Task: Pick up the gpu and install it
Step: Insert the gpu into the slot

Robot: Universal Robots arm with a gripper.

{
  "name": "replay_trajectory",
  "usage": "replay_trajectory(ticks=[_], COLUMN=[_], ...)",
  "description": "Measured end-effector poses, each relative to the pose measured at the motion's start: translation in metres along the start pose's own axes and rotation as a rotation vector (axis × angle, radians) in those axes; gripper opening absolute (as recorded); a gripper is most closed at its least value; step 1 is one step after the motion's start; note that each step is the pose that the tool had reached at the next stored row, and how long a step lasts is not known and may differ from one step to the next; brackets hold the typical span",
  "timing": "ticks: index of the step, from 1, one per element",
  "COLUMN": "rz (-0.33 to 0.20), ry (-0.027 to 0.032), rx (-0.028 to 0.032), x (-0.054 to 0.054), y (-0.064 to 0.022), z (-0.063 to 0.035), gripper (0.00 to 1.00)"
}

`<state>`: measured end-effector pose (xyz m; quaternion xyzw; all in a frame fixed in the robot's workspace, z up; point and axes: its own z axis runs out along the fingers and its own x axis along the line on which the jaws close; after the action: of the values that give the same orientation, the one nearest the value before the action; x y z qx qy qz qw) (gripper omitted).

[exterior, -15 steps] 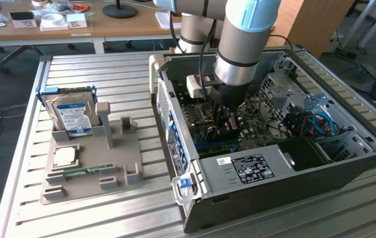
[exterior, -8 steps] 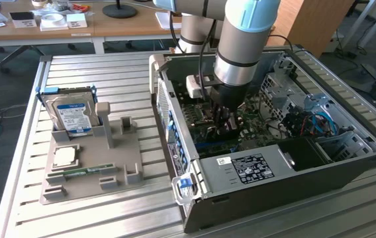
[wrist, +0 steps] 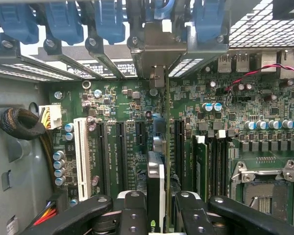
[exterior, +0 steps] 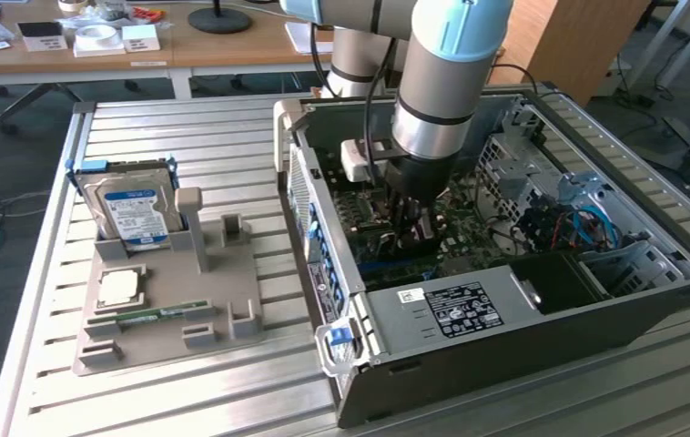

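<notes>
One gpu [wrist: 156,182], inside the open computer case [exterior: 636,314]. We see it edge-on, standing on its thin edge over the case's motherboard [wrist: 122,105]. Its long axis runs from the gripper toward the case's rear wall of slot openings. Its silver bracket [wrist: 156,51] is the end pointing at that wall. We can't tell whether it is seated in a slot.

One gripper [wrist: 159,208], down inside the case. Its two black fingers [wrist: 133,203] are clamped on the gpu, one on each flat face.

On the motherboard in the case we count one white expansion slot [wrist: 81,152]. At least three black slots [wrist: 102,152] lie parallel to it, and the gpu's long axis is parallel to them too. One CPU socket [wrist: 264,192] sits in the case off to one side of the gpu.

Outside the case, on the exterior view's left of it, stands one grey parts holder [exterior: 218,291]. It carries one hard drive [exterior: 133,214] upright, one CPU chip [exterior: 120,287] lying flat, and one green RAM stick [exterior: 157,315] lying flat. Case and holder both sit on one slatted metal table [exterior: 199,137].
</notes>
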<state>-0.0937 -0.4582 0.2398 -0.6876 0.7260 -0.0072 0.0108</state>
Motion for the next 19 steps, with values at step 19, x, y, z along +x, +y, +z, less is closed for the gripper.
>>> replay_trajectory(ticks=[19], rz=[-0.003], ry=[-0.0003], rx=[0.0001], x=[0.0], y=[0.0], z=[-0.0011], gripper=[0.27])
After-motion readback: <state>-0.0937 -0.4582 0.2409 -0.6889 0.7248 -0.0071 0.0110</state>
